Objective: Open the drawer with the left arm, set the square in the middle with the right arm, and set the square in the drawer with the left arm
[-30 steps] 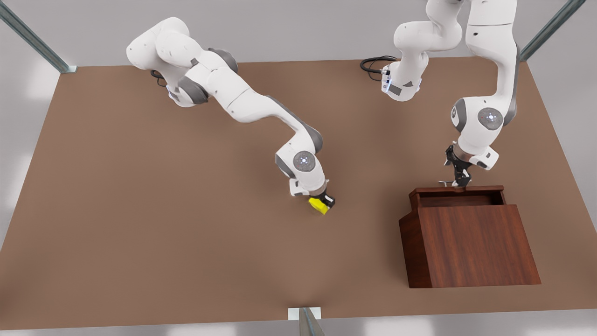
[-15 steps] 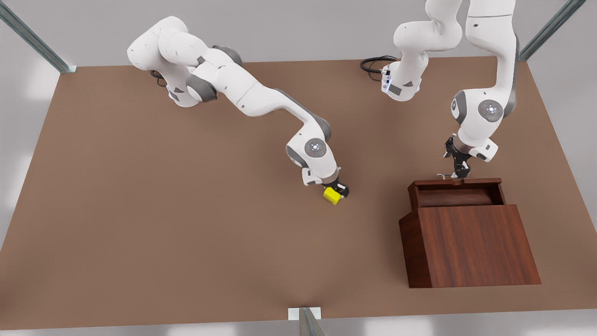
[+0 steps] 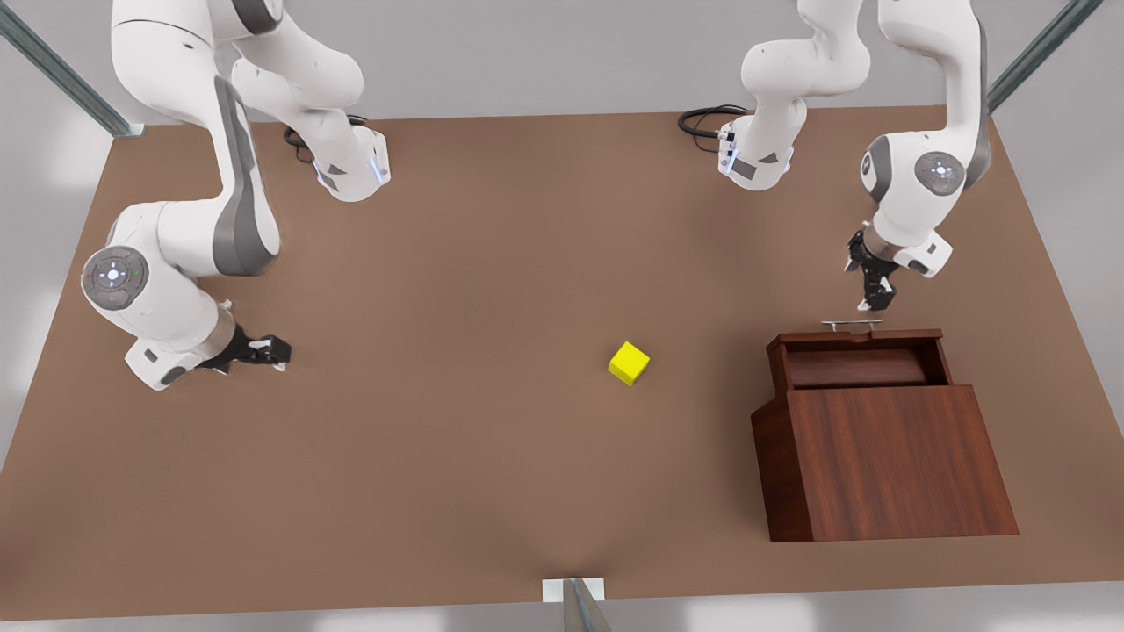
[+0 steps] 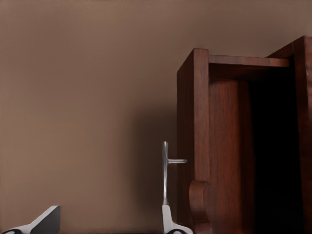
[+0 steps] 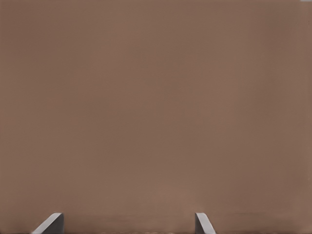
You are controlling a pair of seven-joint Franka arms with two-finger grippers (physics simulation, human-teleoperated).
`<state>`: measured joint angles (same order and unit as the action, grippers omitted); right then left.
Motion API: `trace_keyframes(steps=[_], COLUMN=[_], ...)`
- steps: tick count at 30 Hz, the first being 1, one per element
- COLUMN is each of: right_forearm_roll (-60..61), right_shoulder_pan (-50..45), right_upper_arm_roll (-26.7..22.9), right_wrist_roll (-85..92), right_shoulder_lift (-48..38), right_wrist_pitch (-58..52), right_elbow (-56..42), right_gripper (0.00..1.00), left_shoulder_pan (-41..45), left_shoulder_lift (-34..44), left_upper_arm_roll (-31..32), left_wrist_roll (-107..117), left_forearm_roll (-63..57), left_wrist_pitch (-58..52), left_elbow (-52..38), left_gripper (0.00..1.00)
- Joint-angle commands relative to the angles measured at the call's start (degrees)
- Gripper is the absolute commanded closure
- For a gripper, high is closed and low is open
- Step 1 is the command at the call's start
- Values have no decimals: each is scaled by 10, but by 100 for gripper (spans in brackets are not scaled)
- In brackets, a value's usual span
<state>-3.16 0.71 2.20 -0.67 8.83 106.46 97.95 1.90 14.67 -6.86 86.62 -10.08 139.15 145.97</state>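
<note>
The square (image 3: 629,362), a small yellow cube, rests alone on the brown table (image 3: 457,456) near its middle. The drawer (image 3: 856,355) stands pulled out of the wooden cabinet (image 3: 887,461), its silver handle (image 3: 850,324) free. My left gripper (image 3: 874,298) hovers open just behind and above that handle. In the left wrist view the handle (image 4: 165,175) and drawer front (image 4: 195,146) lie beside one fingertip of the left gripper (image 4: 107,226). My right gripper (image 3: 268,351) is open and holds nothing, far off at the front view's left; the right gripper (image 5: 126,226) faces bare table.
The cabinet takes up the table's near corner at the front view's right. Both arm bases (image 3: 351,171) (image 3: 755,162) and a black cable (image 3: 702,118) sit along the far edge. Metal frame posts (image 3: 575,606) stand at the table's borders.
The right gripper let go of the square and swung far to the front view's left. The left gripper came off the handle and rose slightly after pulling the drawer further out.
</note>
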Motion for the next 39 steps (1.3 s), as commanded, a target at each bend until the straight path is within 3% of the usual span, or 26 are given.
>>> trace_keyframes(steps=[1, 5, 7, 11, 14, 17, 20, 23, 26, 31, 39], right_forearm_roll=[0, -13, -18, -18, -18, -19, -10, -7, -3, -2, 22], right_shoulder_pan=[7, -25, -40, -10, 16, 12, 13, 10, 10, 10, 23], right_upper_arm_roll=[0, -10, -17, -24, -25, -25, -24, -23, -22, -23, -28], right_wrist_roll=[4, 37, 33, 35, 74, 79, 77, 77, 77, 77, 76], right_shoulder_lift=[-1, 0, 0, -12, -2, 5, 14, 23, 25, 29, 33], right_wrist_pitch=[-2, -62, -30, -42, -66, -74, -85, -78, -78, -80, -85], right_elbow=[1, -38, -34, -42, -59, -85, -107, -130, -145, -157, -180], right_gripper=[0, 0, 0, 0, 0, 0, 0, 0, 0, 0, 0], left_shoulder_pan=[4, 84, 154, 186, 186, 187, 207, 238, 238, 233, 232], left_shoulder_lift=[0, -55, -94, -162, -297, -415, -440, -465, -482, -507, -496], left_upper_arm_roll=[1, 8, 11, 84, 155, 207, 210, 210, 208, 207, 205], left_wrist_roll=[-23, -244, -266, -264, -270, -471, -659, -734, -858, -866, -868], left_forearm_roll=[-16, -14, -7, 56, 62, 59, 52, -64, -65, -38, -40], left_wrist_pitch=[2, -3, -48, -114, -187, -246, -246, -230, -223, -199, -126], left_elbow=[-2, -82, -158, -278, -447, -582, -593, -593, -592, -587, -501], left_gripper=[0, 0, 0, 0, 0, 0, 0, 0, 0, 0, 0])
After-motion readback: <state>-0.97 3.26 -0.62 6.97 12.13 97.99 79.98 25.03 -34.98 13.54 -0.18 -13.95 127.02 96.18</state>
